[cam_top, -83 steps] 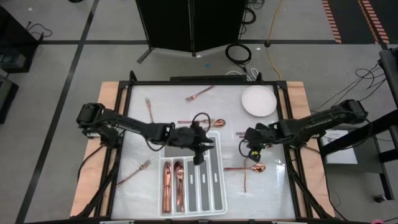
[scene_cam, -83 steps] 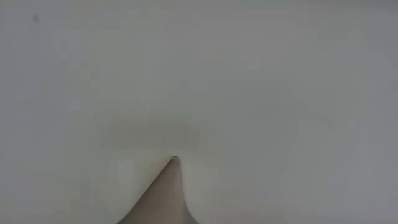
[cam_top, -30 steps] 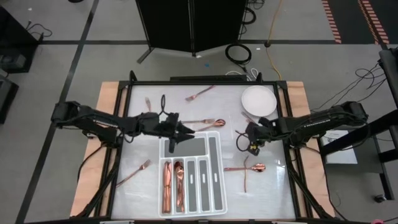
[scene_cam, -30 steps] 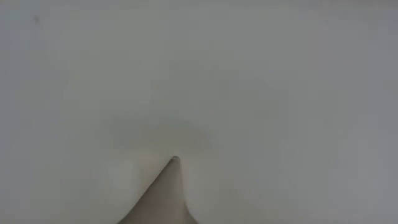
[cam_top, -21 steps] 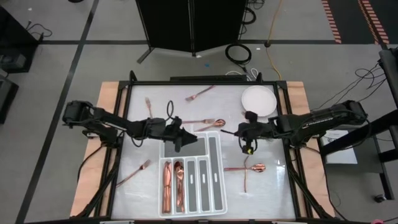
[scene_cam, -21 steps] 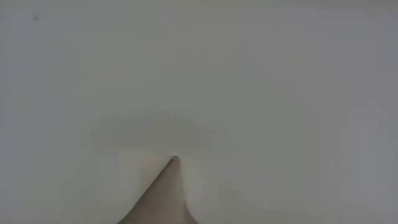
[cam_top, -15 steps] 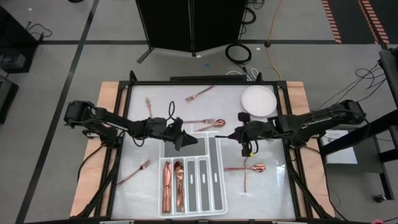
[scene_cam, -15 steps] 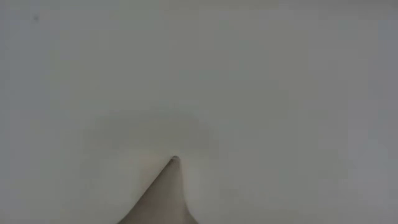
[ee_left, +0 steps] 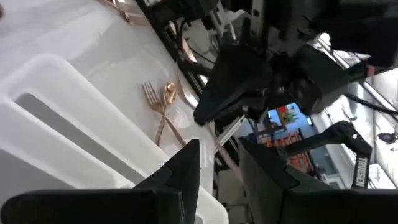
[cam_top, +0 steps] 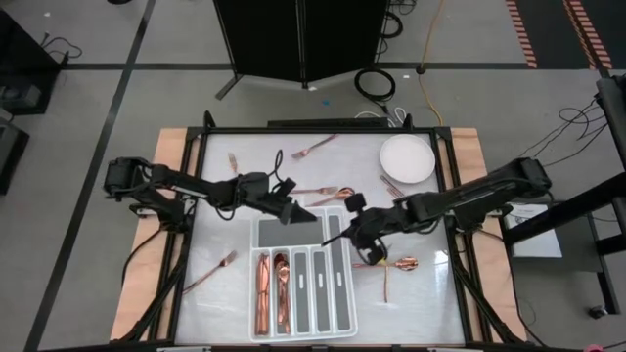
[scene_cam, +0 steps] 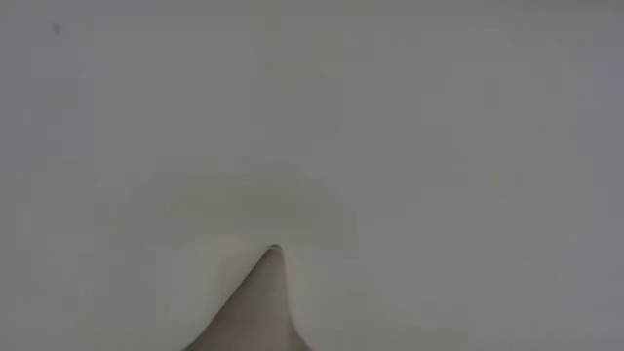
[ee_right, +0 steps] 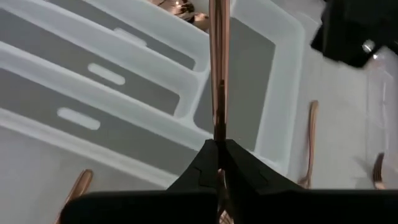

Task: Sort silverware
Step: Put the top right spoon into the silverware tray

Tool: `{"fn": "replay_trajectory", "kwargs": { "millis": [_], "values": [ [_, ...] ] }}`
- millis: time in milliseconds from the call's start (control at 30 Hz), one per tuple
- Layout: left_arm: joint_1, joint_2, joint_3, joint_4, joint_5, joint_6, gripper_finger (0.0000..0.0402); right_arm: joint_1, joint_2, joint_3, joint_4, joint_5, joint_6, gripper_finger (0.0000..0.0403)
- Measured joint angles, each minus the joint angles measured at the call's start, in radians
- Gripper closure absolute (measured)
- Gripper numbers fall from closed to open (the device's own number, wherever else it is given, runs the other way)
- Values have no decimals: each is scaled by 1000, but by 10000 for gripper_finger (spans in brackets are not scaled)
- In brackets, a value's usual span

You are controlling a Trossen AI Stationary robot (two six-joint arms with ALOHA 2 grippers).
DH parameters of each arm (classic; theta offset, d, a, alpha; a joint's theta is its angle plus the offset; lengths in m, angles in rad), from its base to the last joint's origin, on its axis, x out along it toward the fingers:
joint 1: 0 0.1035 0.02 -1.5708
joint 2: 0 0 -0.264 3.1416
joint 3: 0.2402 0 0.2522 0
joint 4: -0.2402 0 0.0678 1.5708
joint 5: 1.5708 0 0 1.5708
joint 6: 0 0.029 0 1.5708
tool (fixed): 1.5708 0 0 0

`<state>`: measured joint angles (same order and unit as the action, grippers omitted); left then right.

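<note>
Right gripper (cam_top: 335,238), closed on one knife (ee_right: 218,74), hangs over the tray (cam_top: 344,313); inside, several pieces (cam_top: 272,286).

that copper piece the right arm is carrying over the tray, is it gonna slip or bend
Probably stiff: the copper piece juts straight out from the shut right tool without sagging. Possibly slippery: it is shiny and pinched only at one end, so it might pivot over the tray.
</note>
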<state>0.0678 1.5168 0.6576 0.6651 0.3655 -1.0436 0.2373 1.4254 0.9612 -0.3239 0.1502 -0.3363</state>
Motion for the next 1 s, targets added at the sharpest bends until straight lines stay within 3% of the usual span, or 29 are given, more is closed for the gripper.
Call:
{"fn": "replay_trajectory", "kwargs": {
  "millis": [333,600,1000],
  "values": [
    [-9,128,41,-5,40,-130,290,1,184,185,-27,13,-138,403],
    [-12,148,56,5,95,-129,290,-7,313,325,-199,89,-152,403],
    [-49,147,56,-154,100,-75,290,-7,349,345,-209,88,-132,403]
  ]
}}
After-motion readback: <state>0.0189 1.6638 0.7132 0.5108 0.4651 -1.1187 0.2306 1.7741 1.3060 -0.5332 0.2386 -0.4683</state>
